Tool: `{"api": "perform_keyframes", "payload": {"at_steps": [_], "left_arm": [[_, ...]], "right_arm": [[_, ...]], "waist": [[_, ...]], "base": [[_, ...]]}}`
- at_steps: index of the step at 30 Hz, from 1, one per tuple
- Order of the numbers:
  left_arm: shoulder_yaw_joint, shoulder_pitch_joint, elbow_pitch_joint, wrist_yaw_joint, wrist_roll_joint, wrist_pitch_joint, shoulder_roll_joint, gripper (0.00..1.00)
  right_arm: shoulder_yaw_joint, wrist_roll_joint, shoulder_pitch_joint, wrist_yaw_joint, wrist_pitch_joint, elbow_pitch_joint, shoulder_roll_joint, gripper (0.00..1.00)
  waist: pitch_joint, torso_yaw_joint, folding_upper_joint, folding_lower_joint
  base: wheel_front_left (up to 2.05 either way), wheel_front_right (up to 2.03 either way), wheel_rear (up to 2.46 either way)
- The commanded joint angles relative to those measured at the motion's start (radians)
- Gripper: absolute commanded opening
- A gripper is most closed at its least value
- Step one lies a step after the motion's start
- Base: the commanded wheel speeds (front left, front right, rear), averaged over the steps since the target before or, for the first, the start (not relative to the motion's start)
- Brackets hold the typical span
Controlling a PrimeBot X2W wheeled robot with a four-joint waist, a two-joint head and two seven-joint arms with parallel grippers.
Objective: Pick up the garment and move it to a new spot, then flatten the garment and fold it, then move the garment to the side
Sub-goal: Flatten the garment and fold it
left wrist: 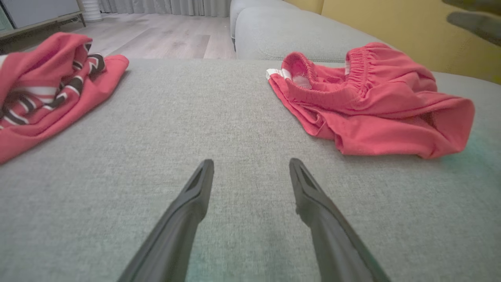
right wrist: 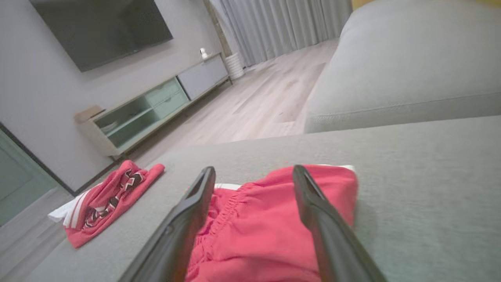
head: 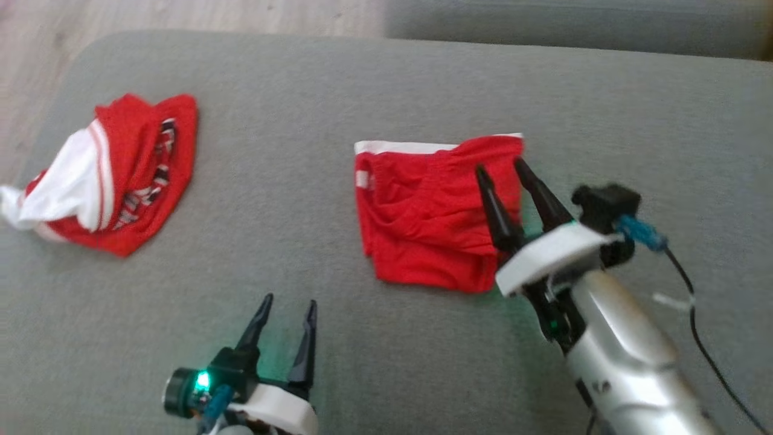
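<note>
Head view: a pair of red shorts [head: 429, 211] lies roughly in the middle of a grey sofa cushion [head: 362, 78], spread fairly flat but wrinkled, a white trim along the far side. The right tool [head: 500, 167] hangs over the right part of the shorts with its two dark fingers spread apart and nothing pinched between them; whether the fingertips touch the cloth I cannot tell. From the right wrist camera the gathered elastic of the waistband shows between those fingers.

The left tool [head: 290, 300] is near the cushion's front edge, well apart from the shorts, fingers wide open over bare grey fabric, holding nothing.

Far to the left on the same cushion, close to its edge, a red and white jersey [head: 121, 175] with dark zigzag trim lies crumpled in a heap.

Beyond the cushion, across a pale wooden floor [right wrist: 266, 98], a low cabinet [right wrist: 156, 109] stands against the wall. Its open green compartment holds some pale items, too blurred to name.
</note>
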Motion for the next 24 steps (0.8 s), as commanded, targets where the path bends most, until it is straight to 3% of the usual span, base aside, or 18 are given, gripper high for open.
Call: {"api": "perform_keyframes", "payload": {"at_steps": [1, 9, 20, 24], "left_arm": [[0.009, -0.035, -0.022, 0.0, -0.013, -0.01, -0.001, 1.0], [-0.087, -0.022, -0.011, 0.014, -0.08, -0.01, -0.001, 1.0], [-0.145, -0.034, -0.005, 0.029, -0.106, -0.01, -0.001, 1.0], [-0.152, -0.037, -0.004, 0.031, -0.113, -0.01, -0.001, 1.0]], "right_arm": [[0.035, 0.02, -0.039, -0.001, 0.019, -0.007, 0.006, 1.0], [0.065, 0.117, -0.13, -0.001, 0.109, 0.141, 0.006, 1.0], [0.138, 0.214, -0.174, -0.001, 0.106, 0.231, 0.006, 1.0], [0.152, 0.217, -0.193, -0.001, 0.111, 0.284, 0.006, 0.85]], "waist": [[0.031, 0.052, 0.0, -0.0001], [0.048, 0.134, 0.0, -0.0001], [0.055, 0.164, 0.0, -0.0001], [0.056, 0.168, 0.0, -0.0001]], "base": [[0.0, 0.0, 0.0], [0.0, 0.0, 0.0], [0.0, 0.0, 0.0], [0.0, 0.0, 0.0]]}}
